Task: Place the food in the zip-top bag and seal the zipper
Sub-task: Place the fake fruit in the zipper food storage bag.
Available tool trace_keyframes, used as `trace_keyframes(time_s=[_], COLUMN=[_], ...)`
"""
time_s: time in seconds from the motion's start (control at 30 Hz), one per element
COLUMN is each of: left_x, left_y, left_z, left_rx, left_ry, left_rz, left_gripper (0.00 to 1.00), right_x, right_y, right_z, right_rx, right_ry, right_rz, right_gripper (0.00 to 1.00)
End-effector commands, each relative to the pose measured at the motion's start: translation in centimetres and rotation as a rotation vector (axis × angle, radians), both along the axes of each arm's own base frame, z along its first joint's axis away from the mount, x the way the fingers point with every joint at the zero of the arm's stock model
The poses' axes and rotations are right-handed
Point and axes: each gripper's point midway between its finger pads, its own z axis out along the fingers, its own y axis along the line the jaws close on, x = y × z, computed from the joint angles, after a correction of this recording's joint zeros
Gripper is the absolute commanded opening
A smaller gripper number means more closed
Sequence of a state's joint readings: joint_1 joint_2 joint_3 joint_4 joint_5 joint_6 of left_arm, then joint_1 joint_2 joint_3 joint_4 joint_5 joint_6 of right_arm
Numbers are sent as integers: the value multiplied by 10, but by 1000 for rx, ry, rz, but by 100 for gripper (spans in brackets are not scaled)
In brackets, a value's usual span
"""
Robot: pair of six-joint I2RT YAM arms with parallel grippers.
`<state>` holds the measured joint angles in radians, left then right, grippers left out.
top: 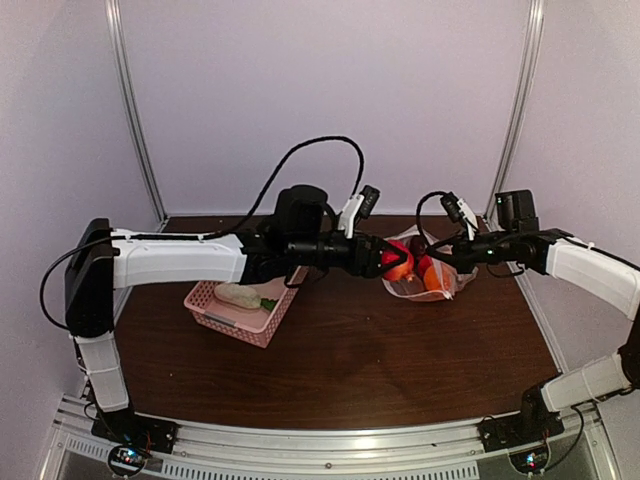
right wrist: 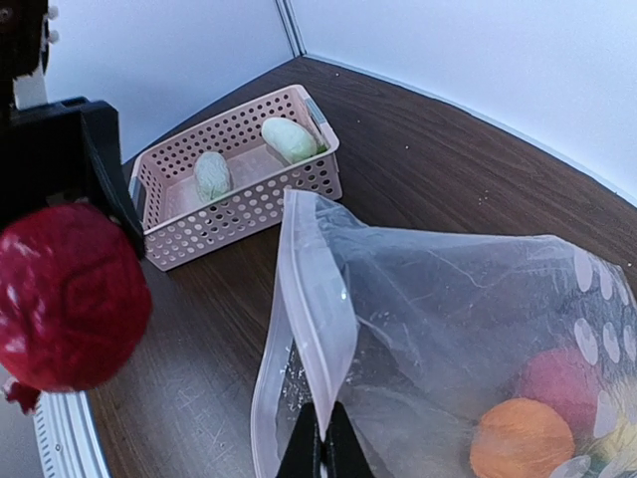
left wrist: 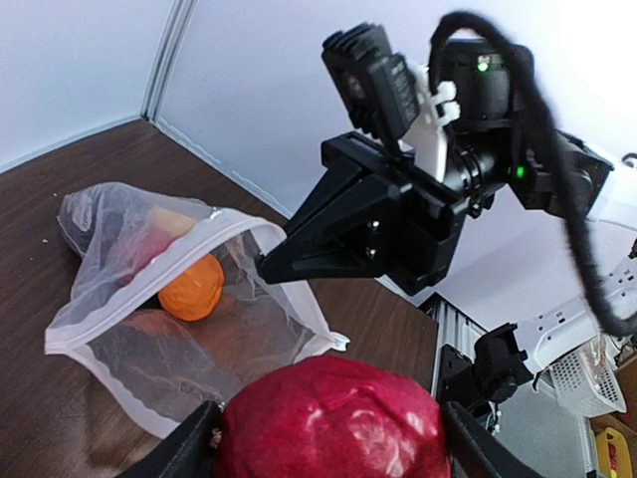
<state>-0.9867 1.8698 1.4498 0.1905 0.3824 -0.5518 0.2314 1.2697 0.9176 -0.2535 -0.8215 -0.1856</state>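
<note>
My left gripper [left wrist: 328,443] is shut on a red piece of food [left wrist: 328,418], held in the air just in front of the zip-top bag's [left wrist: 149,349] mouth. From above, that red food [top: 392,256] hangs at the bag's [top: 428,282] left side. My right gripper [right wrist: 323,443] is shut on the upper lip of the mouth, pinching the zipper [right wrist: 311,289] and lifting it open. An orange piece [right wrist: 523,438] and a red one [right wrist: 557,378] lie inside the bag [right wrist: 448,319]. Two white radishes [right wrist: 211,174] [right wrist: 289,139] rest in the pink basket [right wrist: 239,214].
The pink basket [top: 228,320] stands on the brown table to the left of the bag, under my left forearm. Lilac walls close the back and sides. A metal rail runs along the table's near edge [top: 330,440].
</note>
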Motion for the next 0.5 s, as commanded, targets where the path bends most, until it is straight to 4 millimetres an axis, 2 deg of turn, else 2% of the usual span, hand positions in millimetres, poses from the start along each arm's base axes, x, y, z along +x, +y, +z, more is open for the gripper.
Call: trace_keyframes(time_s=[0.0,0.23,0.33,0.47], left_x=[12,42,55,70], left_y=[-24,-39,-50,-52], left_z=[5,-16,-32,-48], left_rx=[-57,-12,29,57], left_ry=[15,56,88,160], left_rz=[43,152,188,277], left_gripper=[65,65,64,66], right_x=[-4,-8,-13,-24], right_y=[9,15,19,24], right_z=[34,48,50,56], right_rx=[101,175,212,252], right_ry=[-25,-2,17,31], right_rz=[21,38,66,123], right_gripper=[0,0,0,0])
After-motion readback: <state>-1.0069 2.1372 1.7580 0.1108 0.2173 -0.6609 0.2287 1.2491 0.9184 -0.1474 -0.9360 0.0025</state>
